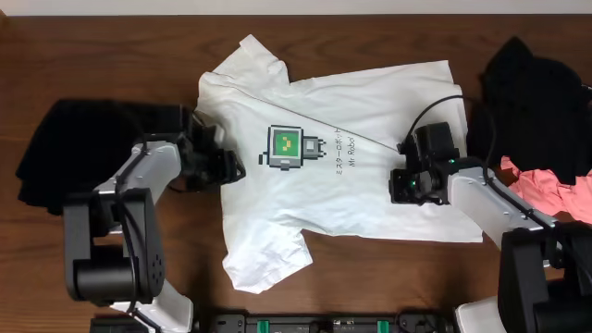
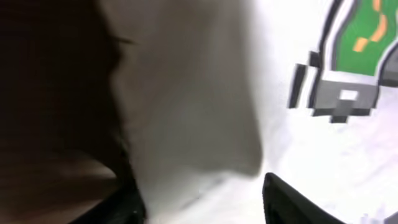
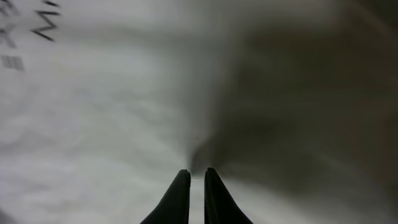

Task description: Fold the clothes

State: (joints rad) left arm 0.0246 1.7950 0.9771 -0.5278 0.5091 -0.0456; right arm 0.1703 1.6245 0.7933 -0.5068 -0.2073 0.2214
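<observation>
One white T-shirt (image 1: 342,176). Two black garments: a black pile (image 1: 55,153) left of the T-shirt, a black heap (image 1: 532,88) right of it. One pink garment (image 1: 546,190). Two robot arms (image 1: 139,185).

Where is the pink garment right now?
In the overhead view, the pink garment lies at the far right, bunched against the black garment and just beyond the right arm.

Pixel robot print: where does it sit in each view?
Overhead: pixel robot print mid-frame on the white T-shirt.
Left wrist: pixel robot print upper right, cropped.
Right wrist: absent; only its caption text, upper left.
Shared landmark: white T-shirt, in all three.
</observation>
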